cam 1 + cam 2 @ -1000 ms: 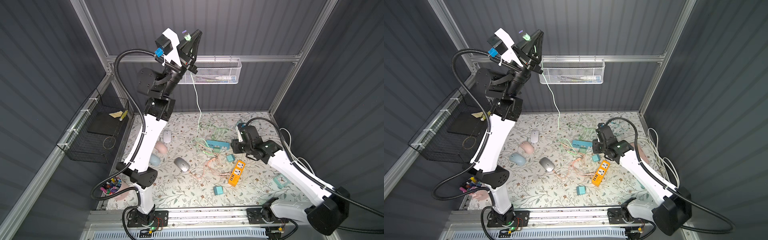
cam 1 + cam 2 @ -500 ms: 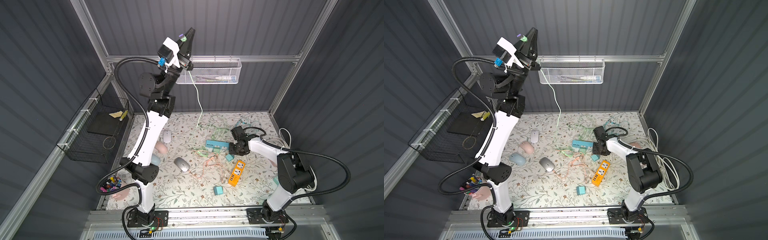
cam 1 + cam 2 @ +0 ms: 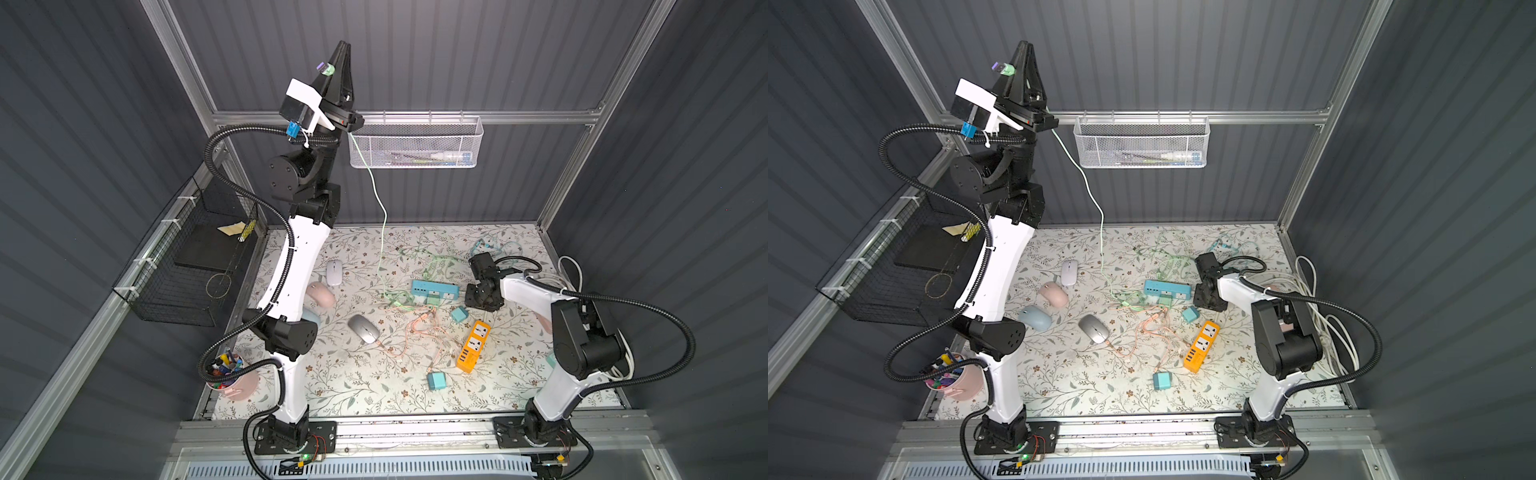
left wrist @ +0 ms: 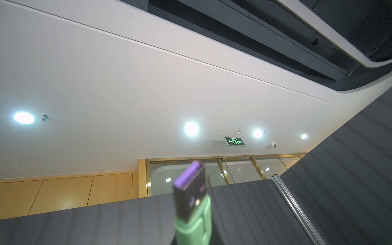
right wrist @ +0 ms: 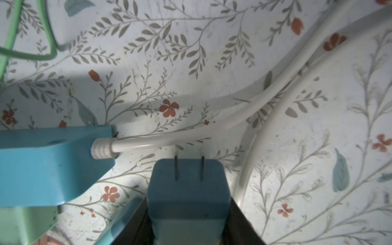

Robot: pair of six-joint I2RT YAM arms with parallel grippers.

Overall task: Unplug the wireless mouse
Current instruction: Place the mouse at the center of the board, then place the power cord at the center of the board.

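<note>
Bench (image 3: 357, 395) with a floral cover, seen from above, strewn with mice, cables and chargers. The silver wireless mouse (image 3: 363, 328) lies just left of centre. A peach cable (image 3: 409, 328) is plugged into its lower-right end, so I judge the unplugging itself not yet done. My left gripper (image 3: 342, 52), at the top of the frame, is clenched on a green USB plug (image 4: 191, 201) whose green cable (image 3: 376, 199) hangs down to the bench. My right gripper (image 3: 473, 301) sits low, right of centre, beside the blue power strip (image 3: 434, 289). A blue plug adapter (image 5: 186, 191) stands between its jaws, but I cannot tell whether it is clamped or loose. Next, I think, my right gripper will leave the adapter on the bench and go to the blue power strip while the left stays up with the green plug.
</note>
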